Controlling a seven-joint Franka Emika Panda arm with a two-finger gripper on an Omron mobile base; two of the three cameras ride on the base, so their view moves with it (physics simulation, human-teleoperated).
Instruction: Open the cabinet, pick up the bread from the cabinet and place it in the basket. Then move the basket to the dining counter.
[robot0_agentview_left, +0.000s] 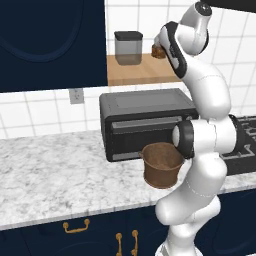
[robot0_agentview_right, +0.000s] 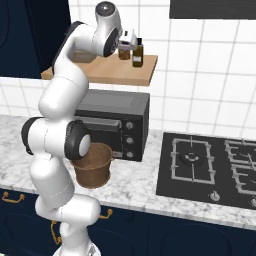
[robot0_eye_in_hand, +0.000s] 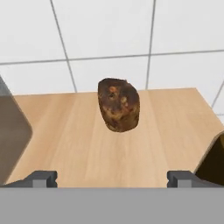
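The bread (robot0_eye_in_hand: 118, 105), a small brown rounded chunk, sits on a wooden shelf (robot0_eye_in_hand: 87, 144) in front of a white tiled wall. In the hand view it lies straight ahead of the hand (robot0_eye_in_hand: 113, 178), centred between the 2 dark fingertips (robot0_eye_in_hand: 43, 178), which stand wide apart with nothing between them. The chunk stands slightly taller than it is wide, so its long axis runs roughly upright. A gap of bare wood separates it from the fingertips, so a short, straight reach forward looks like what the grasp calls for.

The hand view also catches a grey canister (robot0_eye_in_hand: 13, 131) at the left edge and a dark brown bottle (robot0_eye_in_hand: 214, 162) at the right edge, both beside the line of approach.

The left base view shows the arm raised high to the shelf, with the bread (robot0_agentview_left: 158, 51) just visible past the wrist. The basket (robot0_agentview_left: 161, 165), brown and smooth-sided, stands on the marble worktop (robot0_agentview_left: 50, 175) below, in front of a black toaster oven (robot0_agentview_left: 145, 120). The right base view adds a black stovetop (robot0_agentview_right: 210, 167) to the right.
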